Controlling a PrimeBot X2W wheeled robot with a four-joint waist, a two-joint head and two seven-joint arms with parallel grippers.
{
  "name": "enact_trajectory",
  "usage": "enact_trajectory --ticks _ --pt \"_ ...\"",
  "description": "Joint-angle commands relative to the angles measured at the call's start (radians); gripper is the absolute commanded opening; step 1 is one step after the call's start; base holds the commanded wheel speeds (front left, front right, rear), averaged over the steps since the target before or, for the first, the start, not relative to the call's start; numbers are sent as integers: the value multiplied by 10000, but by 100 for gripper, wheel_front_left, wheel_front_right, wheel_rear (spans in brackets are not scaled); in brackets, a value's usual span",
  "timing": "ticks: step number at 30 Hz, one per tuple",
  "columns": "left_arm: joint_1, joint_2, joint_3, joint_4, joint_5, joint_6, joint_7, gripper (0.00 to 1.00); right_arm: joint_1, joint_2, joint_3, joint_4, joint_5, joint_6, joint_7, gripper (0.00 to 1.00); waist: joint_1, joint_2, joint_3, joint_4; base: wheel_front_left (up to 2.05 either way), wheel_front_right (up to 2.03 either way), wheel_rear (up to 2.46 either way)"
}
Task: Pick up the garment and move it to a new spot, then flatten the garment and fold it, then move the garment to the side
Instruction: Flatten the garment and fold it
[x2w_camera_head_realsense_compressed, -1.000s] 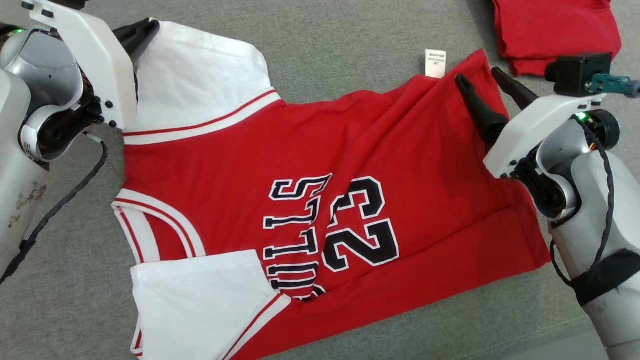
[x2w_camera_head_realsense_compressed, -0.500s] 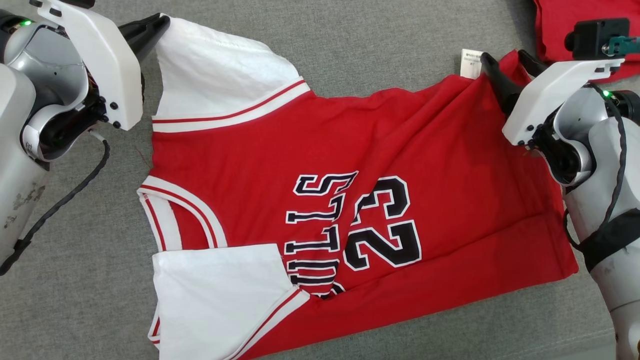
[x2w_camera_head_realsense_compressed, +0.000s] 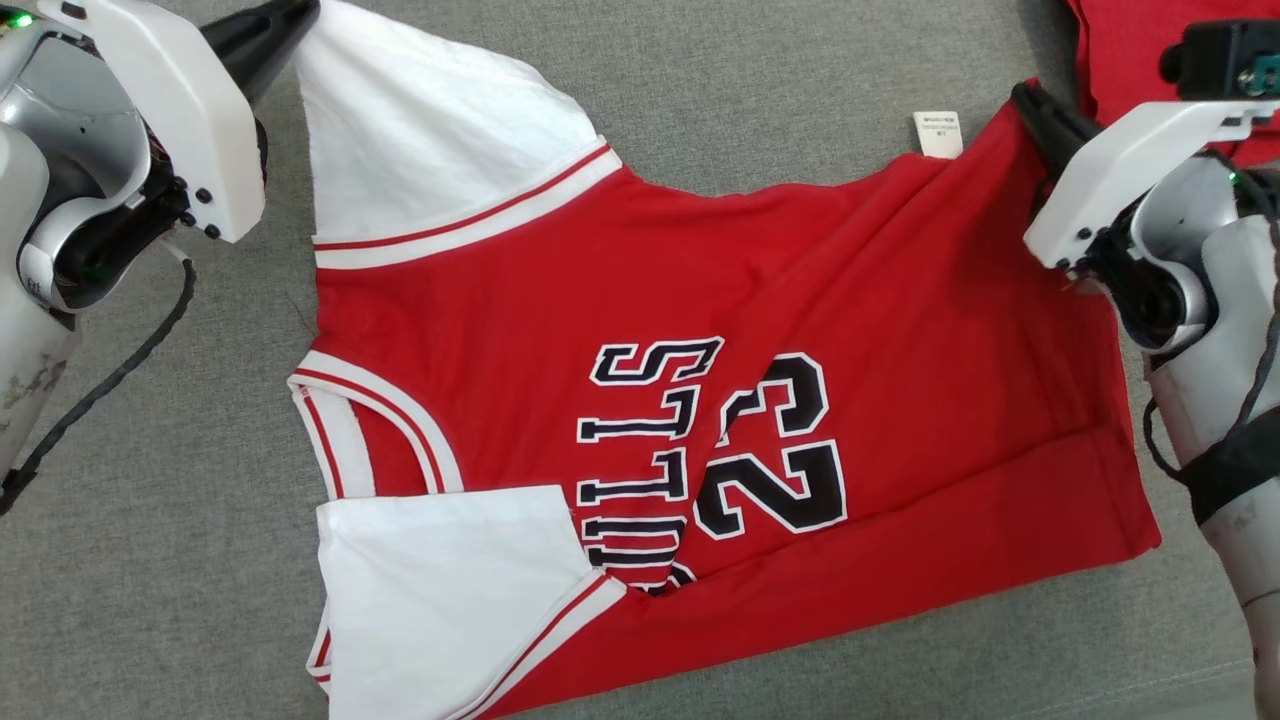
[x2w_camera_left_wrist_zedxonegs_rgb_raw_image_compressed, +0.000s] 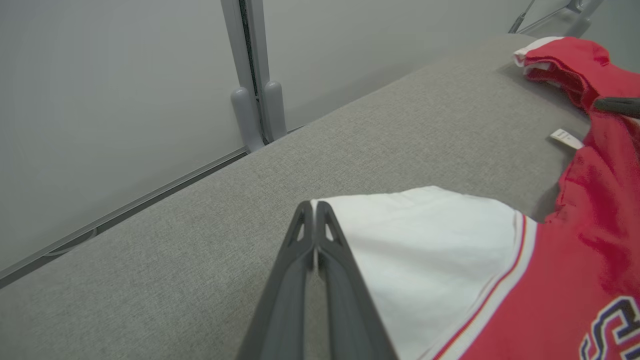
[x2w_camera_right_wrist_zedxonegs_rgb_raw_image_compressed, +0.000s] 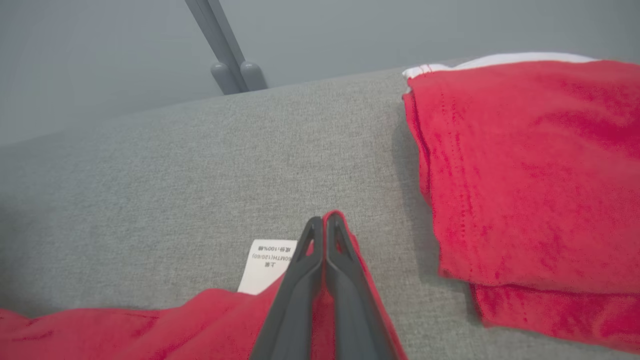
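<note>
Jersey (x2w_camera_head_realsense_compressed: 700, 290): red Bulls 23, spread on grey fabric surface (x2w_camera_head_realsense_compressed: 780, 80), print up (letters run sideways).
Left gripper (x2w_camera_left_wrist_zedxonegs_rgb_raw_image_compressed: 314, 206): clamped on the far white sleeve (x2w_camera_head_realsense_compressed: 430, 130) at its corner.
Right gripper (x2w_camera_right_wrist_zedxonegs_rgb_raw_image_compressed: 324, 221): pinching the red hem corner just beside care label (x2w_camera_right_wrist_zedxonegs_rgb_raw_image_compressed: 267, 265).

On my feed the garment (x2w_camera_head_realsense_compressed: 850, 300) is bright red in the body with plain white sleeves. Each sleeve is edged by a white band carrying a thin red stripe. Its letters and number are black, outlined in white. The label (x2w_camera_head_realsense_compressed: 937, 134) is white with small dark print. The table (x2w_camera_head_realsense_compressed: 150, 500) is a flecked grey weave. At its far right corner I see a folded shirt (x2w_camera_right_wrist_zedxonegs_rgb_raw_image_compressed: 525, 165), red with a white edge. The left gripper (x2w_camera_left_wrist_zedxonegs_rgb_raw_image_compressed: 314, 210) and right gripper (x2w_camera_right_wrist_zedxonegs_rgb_raw_image_compressed: 324, 222) are dark grey.
</note>
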Motion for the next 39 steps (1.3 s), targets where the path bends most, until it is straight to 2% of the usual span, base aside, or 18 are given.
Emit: enact_trajectory --ticks 1,9,14,20,28,34,39 --pt "-179 80 -4 -25 70 -4 -243 0 -200 -139 -48 -53 15 -5 -225 0 0 0 -20 15 0 0 0" --pt "-654 9 159 223 512 1 -2161 0 -522 -435 -520 -100 725 -5 -897 0 0 0 -149 273 0 0 0" --pt "-980 -84 103 422 654 0 -3104 0 -633 -906 -558 -265 1191 -5 -987 0 0 0 -205 509 0 0 0" --pt "-579 -33 -266 40 34 0 -3773 0 -173 -1463 -221 -631 1662 -5 -886 0 0 0 -379 851 0 0 0" --pt "910 620 -296 -1604 -974 30 -4595 0 1211 -2572 96 -1619 2225 -5 -1111 0 0 0 -870 1498 0 0 0" --pt "2637 1210 -393 -3433 -1481 478 -4918 0 2531 -3294 51 -2372 2449 -5 -1231 0 0 0 -1239 1946 0 0 0" --pt "4466 1702 -570 -5078 -1810 1256 -5404 0 3854 -3622 -325 -2919 2555 -5 -1311 0 0 0 -1472 2185 0 0 0"
